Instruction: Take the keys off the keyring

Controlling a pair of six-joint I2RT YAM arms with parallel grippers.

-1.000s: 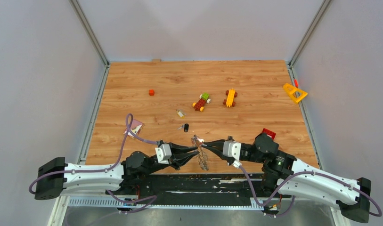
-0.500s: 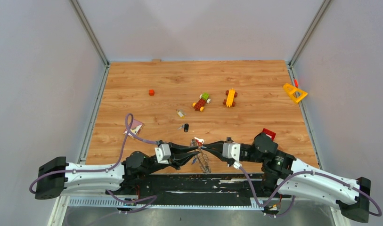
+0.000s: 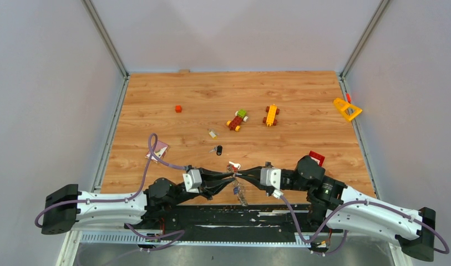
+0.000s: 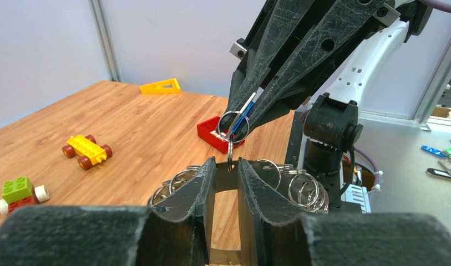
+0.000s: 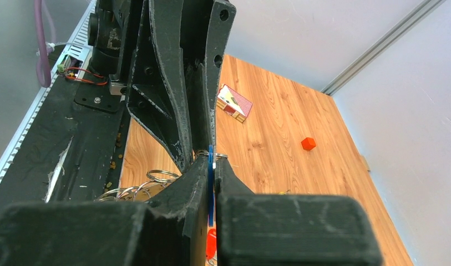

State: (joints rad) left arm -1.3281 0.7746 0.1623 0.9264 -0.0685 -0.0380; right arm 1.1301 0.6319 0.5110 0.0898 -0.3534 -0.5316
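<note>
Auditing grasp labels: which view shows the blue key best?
Left wrist: the blue key shows side-on, pinched by the right gripper. Right wrist shows only its thin edge between the fingers; top external, at most a blue speck.

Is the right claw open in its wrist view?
No, the right claw is shut on a blue key, seen edge-on between its tips.

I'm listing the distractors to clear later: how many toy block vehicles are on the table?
2. The red-and-green vehicle sits in the middle of the table; the yellow vehicle stands just right of it, apart. The near edge is partly covered, so one could be hidden there.
</note>
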